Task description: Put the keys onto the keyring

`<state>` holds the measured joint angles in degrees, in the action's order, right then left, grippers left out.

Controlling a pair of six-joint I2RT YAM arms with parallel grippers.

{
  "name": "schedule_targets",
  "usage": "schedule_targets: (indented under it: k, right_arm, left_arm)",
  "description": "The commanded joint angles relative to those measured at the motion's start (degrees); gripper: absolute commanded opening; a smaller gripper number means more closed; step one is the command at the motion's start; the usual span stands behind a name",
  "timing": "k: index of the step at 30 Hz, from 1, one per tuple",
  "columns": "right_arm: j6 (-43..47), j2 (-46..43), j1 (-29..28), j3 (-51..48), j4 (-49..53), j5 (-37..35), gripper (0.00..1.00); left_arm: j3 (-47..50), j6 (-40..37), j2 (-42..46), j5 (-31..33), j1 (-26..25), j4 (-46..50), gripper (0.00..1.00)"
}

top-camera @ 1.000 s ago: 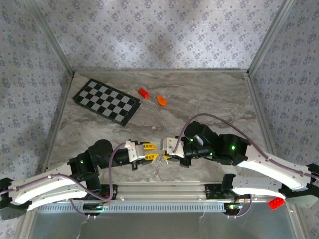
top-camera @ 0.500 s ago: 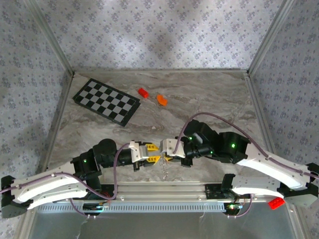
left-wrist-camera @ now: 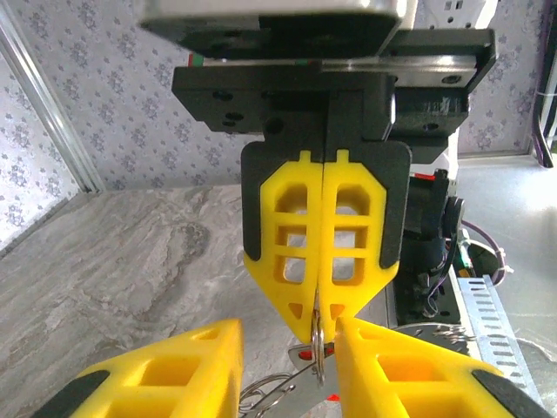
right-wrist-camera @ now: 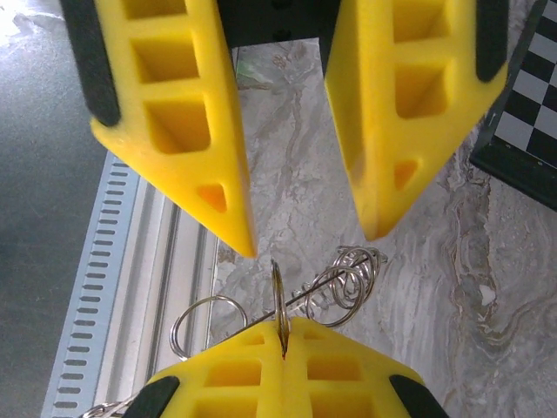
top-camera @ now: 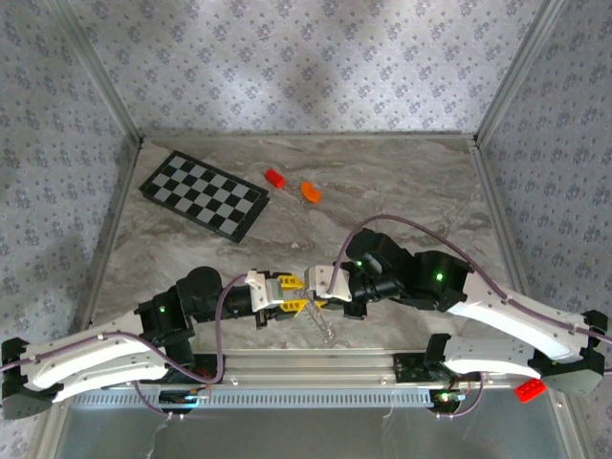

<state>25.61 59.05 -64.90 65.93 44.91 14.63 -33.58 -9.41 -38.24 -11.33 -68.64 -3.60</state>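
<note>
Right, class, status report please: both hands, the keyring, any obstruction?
Left hand open, nothing gripped. Right hand shut on keyring, edge-on at the tips. Board, brick, block far back, out of the way.

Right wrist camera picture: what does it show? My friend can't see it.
The right gripper, shut at the bottom edge, pinches a thin silver keyring standing edge-on. The left gripper points down at it from above, its yellow fingers apart, over the grey marble table.
</note>
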Motion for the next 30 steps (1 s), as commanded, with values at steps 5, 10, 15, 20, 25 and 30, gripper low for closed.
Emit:
schedule_targets:
  k: [5, 10, 15, 20, 25, 30]
  right_arm:
    - [0.8, -0.6, 0.7, 1.9, -0.2, -0.5, 0.0]
    - [1.2, -0.5, 0.8, 1.9, -0.7, -0.6, 0.0]
    - [1.3, -0.4, 0.8, 1.9, -0.4, -0.4, 0.0]
    - [1.2, -0.5, 0.8, 1.9, -0.4, -0.3, 0.0]
    - [1.3, -0.6, 0.8, 1.9, -0.5, -0.1, 0.0]
    - [1.3, -0.6, 0.8, 1.9, -0.8, 0.1, 0.0]
  left_arm:
    - [-0.2, 1.0, -0.5, -2.2, 0.0, -2.4, 0.34]
    - [-0.5, 0.9, -2.6, -2.3, 0.0, -2.2, 0.34]
    - [-0.9, 0.5, -3.5, -3.1, 0.0, -1.8, 0.33]
    - [-0.8, 0.2, -3.5, -2.8, 0.1, -2.2, 0.26]
    - [-0.6, 0.2, -3.6, -1.8, 0.0, -2.3, 0.19]
    - [-0.7, -0.3, -4.0, -0.8, 0.0, -1.6, 0.24]
